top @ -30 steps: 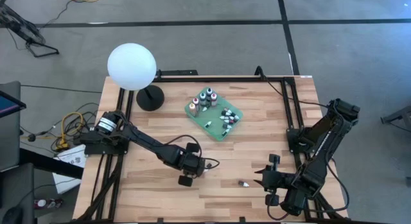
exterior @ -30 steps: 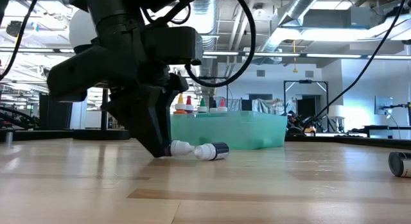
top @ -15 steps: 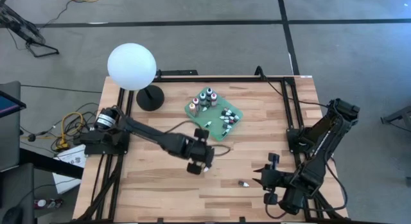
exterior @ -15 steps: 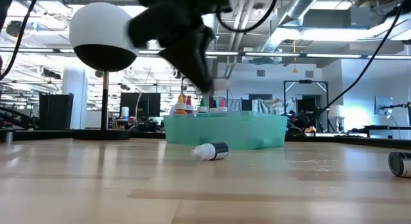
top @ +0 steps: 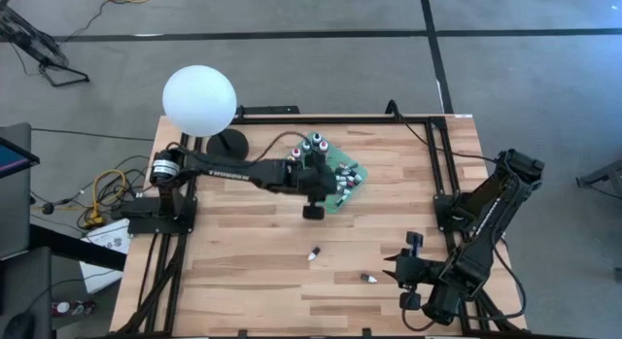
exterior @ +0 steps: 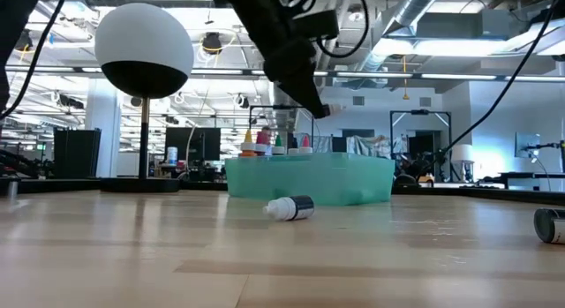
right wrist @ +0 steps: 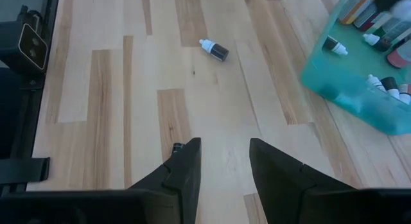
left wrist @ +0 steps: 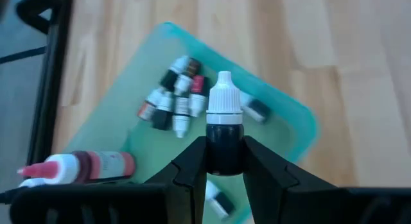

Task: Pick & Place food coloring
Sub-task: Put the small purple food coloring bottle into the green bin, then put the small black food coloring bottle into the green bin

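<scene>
Left gripper [left wrist: 224, 161] pinches a small dark bottle [left wrist: 224, 137] with a ribbed white cap, held above the green tray [top: 355, 196], where other bottles stand or lie. Two more bottles [top: 314, 253] lie apart on the pale wood-plank counter [top: 243, 281]. A smooth white globe lamp [top: 199, 100] stands beyond the tray. Right gripper [right wrist: 223, 161] waits at the counter's corner, fingers apart and empty.

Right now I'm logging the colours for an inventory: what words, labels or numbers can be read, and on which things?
None can be read.
Small dark white-capped bottle held by the left gripper: no label visible.
Larger pink-tipped bottle lying in the green square tray: label blurred.
Tiny bottles in tray: too small.
</scene>
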`<state>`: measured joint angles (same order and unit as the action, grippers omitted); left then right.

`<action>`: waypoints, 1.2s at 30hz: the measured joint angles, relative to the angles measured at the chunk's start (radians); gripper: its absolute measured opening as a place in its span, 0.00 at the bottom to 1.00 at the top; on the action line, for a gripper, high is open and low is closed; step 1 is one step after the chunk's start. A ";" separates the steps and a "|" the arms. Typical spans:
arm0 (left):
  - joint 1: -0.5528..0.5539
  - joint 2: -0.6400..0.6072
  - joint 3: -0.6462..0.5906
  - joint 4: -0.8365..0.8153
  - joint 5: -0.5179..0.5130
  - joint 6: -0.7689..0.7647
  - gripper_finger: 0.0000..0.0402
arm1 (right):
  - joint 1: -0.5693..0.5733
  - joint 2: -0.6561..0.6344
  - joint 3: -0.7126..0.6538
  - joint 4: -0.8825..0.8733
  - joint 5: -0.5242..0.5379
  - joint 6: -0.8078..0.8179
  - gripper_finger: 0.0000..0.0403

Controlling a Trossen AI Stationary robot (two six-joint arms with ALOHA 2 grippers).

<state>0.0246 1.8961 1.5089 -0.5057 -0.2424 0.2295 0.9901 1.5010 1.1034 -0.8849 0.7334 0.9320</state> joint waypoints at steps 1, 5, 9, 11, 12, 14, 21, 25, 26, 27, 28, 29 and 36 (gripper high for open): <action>0.015 0.000 0.000 0.008 0.008 0.000 0.19 | 0.000 0.000 0.000 -0.001 0.000 0.000 0.31; 0.064 0.000 0.000 0.011 0.034 -0.003 0.19 | -0.001 0.000 0.000 -0.001 0.000 -0.001 0.31; 0.096 0.003 -0.001 0.027 0.069 -0.015 0.19 | 0.000 0.000 0.000 -0.001 0.000 -0.012 0.31; 0.104 0.003 -0.001 0.044 0.082 -0.015 0.19 | 0.000 0.000 0.000 0.001 0.000 -0.022 0.31; 0.105 0.003 -0.001 0.056 0.086 -0.015 0.19 | 0.000 0.000 0.000 0.001 0.000 -0.024 0.31; 0.105 0.003 -0.001 0.074 0.101 -0.014 0.21 | -0.002 0.000 0.000 0.001 0.000 -0.024 0.31; 0.104 0.003 -0.001 0.089 0.107 -0.012 0.32 | -0.004 0.000 0.000 0.002 0.000 -0.024 0.31; 0.104 0.003 -0.001 0.087 0.107 -0.013 0.38 | -0.004 0.000 0.000 0.003 0.000 -0.024 0.31; 0.102 0.003 -0.001 0.086 0.111 -0.015 0.39 | -0.004 0.000 0.000 0.003 0.000 -0.023 0.31; 0.100 0.003 -0.001 0.083 0.125 -0.020 0.39 | -0.004 0.000 0.000 0.003 0.000 -0.023 0.31; 0.098 0.003 -0.001 0.077 0.146 -0.025 0.40 | -0.004 0.000 0.000 0.005 0.000 -0.023 0.31; 0.095 0.003 -0.001 0.068 0.173 -0.030 0.41 | -0.004 0.000 0.000 0.009 0.000 -0.023 0.31; 0.026 0.001 -0.002 -0.016 0.223 -0.044 0.41 | -0.017 0.010 0.000 0.059 0.000 -0.024 0.31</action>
<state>0.0507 1.8973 1.5074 -0.5218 -0.0197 0.1854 0.9731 1.5110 1.1034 -0.8262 0.7331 0.9078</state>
